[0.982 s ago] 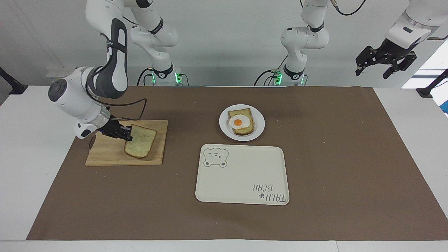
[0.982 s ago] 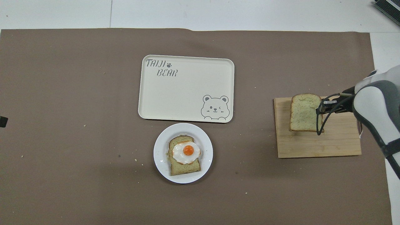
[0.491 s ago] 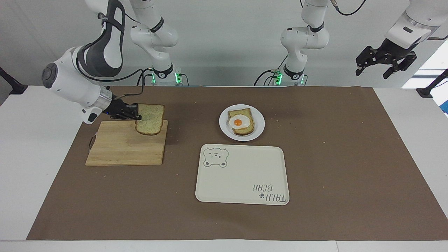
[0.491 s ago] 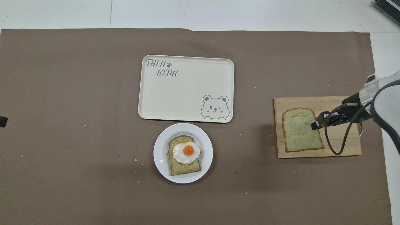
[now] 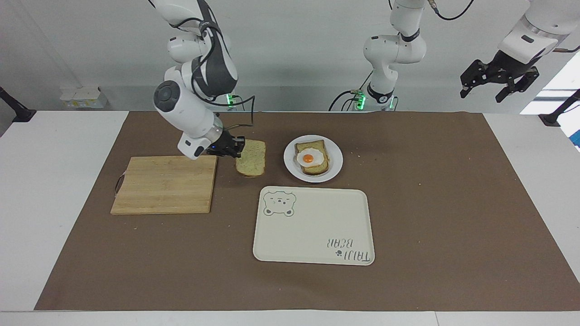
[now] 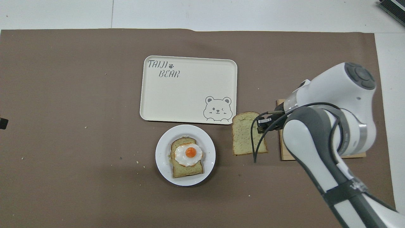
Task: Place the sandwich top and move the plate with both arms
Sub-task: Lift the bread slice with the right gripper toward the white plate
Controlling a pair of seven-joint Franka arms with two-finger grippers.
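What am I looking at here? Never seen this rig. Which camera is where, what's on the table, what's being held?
Two white robot arms at a table. One picture faces them from across it; the other looks down from above their end.

On the brown mat: a wooden board, a white plate with toast and a fried egg, and a cream bear tray.

The right hand is shut on a plain bread slice, carrying it in the air between board and plate. The left hand waits open, raised off at its own end.

wooden cutting board (image 5: 164,184), cream bear tray (image 5: 313,225), brown table cover (image 5: 453,203)
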